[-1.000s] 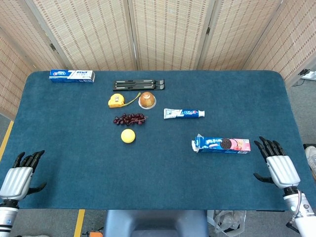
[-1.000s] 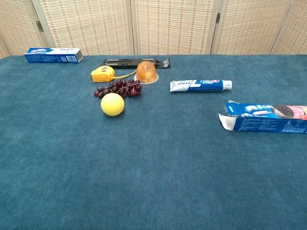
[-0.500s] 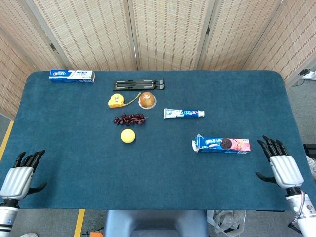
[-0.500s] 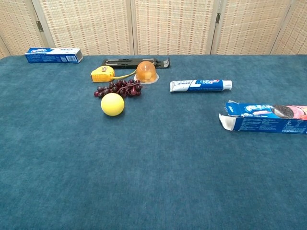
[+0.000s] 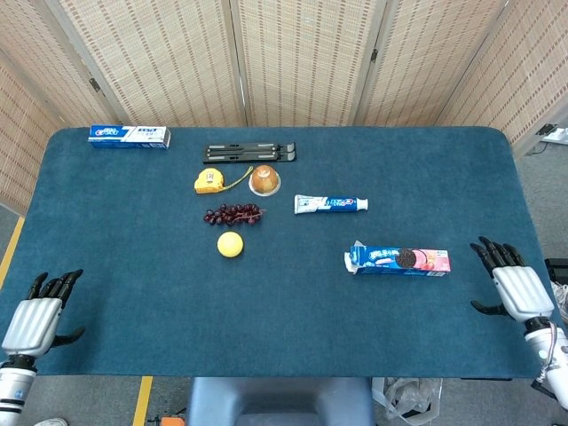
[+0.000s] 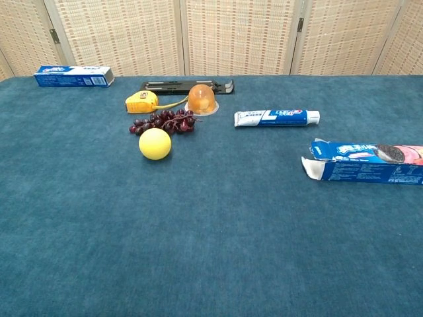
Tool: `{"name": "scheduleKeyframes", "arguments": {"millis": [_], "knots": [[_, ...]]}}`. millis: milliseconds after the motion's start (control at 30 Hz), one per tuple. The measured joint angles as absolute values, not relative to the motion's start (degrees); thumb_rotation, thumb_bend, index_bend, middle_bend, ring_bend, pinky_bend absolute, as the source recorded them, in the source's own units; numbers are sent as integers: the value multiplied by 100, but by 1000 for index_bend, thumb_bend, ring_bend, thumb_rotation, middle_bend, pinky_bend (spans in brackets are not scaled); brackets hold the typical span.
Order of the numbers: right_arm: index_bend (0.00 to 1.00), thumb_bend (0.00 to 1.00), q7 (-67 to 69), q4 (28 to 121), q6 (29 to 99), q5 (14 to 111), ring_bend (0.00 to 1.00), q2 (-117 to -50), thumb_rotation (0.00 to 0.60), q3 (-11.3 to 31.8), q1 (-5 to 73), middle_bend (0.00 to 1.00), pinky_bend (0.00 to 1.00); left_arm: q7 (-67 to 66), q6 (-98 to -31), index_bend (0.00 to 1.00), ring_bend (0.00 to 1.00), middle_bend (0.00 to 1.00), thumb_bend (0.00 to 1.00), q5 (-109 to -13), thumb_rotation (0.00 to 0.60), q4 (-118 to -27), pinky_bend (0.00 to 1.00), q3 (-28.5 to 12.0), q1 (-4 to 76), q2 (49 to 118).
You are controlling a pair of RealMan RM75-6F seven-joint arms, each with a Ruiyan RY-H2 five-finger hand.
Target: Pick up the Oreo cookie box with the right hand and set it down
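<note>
The Oreo cookie box (image 5: 398, 260) lies flat on the blue table at the right, its left end flap open; the chest view shows the box (image 6: 365, 162) at the right edge. My right hand (image 5: 516, 286) hovers at the table's right edge, to the right of the box and apart from it, fingers extended and empty. My left hand (image 5: 35, 319) hovers at the near left corner, fingers extended and empty. Neither hand appears in the chest view.
A toothpaste tube (image 5: 330, 204), grapes (image 5: 233, 214), a yellow ball (image 5: 230, 244), a yellow tape measure (image 5: 209, 181), a jelly cup (image 5: 264, 180) and a black stand (image 5: 248, 153) lie mid-table. A toothpaste box (image 5: 129, 135) sits far left.
My right hand has drifted to the right, further from the Oreo box. The box and the left hand have not moved.
</note>
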State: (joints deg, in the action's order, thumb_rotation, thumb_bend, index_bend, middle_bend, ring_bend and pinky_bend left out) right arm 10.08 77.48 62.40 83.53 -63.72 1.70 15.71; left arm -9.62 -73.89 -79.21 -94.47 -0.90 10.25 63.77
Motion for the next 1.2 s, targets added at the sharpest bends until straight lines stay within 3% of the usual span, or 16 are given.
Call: {"name": "scheduleKeyframes", "arguments": {"millis": [267,667,1200], "knots": [[143,218,1005,7353,5470,8329,81,-6538,600,190,2144,44,0,-894,-7438,32,185,159,230,-7986,600,-9444,1,-69,1010,6357],[183,218,584,7057,4656,7832,101,-6837,600,301,2591,59,3,-928,-7369,34,185,159,232,-7922,600,-9407,0,-81,1040,6373],[247,217,258,6671,4105,7462,132,-7215,600,400,3032,94,24,-875,-7323,39,185,159,355,-7900,600,-9401,0,-78,1065,6357]]}}
